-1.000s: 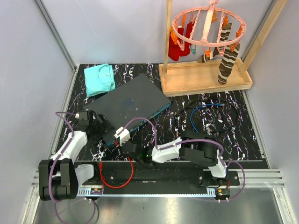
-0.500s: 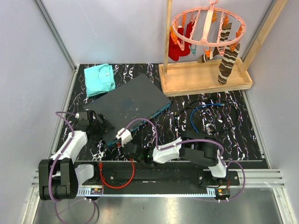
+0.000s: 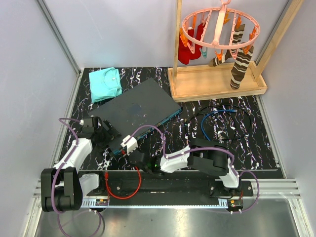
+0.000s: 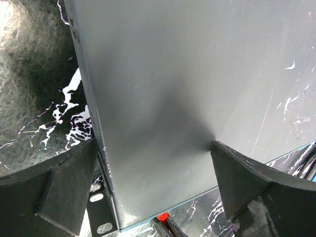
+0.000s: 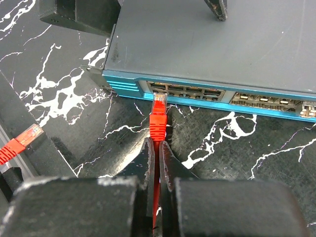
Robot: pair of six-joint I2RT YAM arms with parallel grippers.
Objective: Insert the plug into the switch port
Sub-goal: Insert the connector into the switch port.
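The right arm has crept a touch to the left. Its end effector (image 5: 158, 148), held low and level, is clamped on the tail of one red plug (image 5: 158, 111), whose tip meets a socket in the single switch (image 5: 207, 44) on the desk (image 5: 222, 158). The left end effector (image 4: 158, 191) is spread wide astride the switch's corner and grips nothing. A second red plug (image 5: 30, 134) lies apart.

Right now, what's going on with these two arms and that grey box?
The right gripper is shut on a red cable just behind its plug, holding the plug's tip at the mouth of a socket near one end of the switch's teal edge; it does not look fully seated. The left gripper, jaws open wide, straddles the switch's corner, seemingly bracing it.
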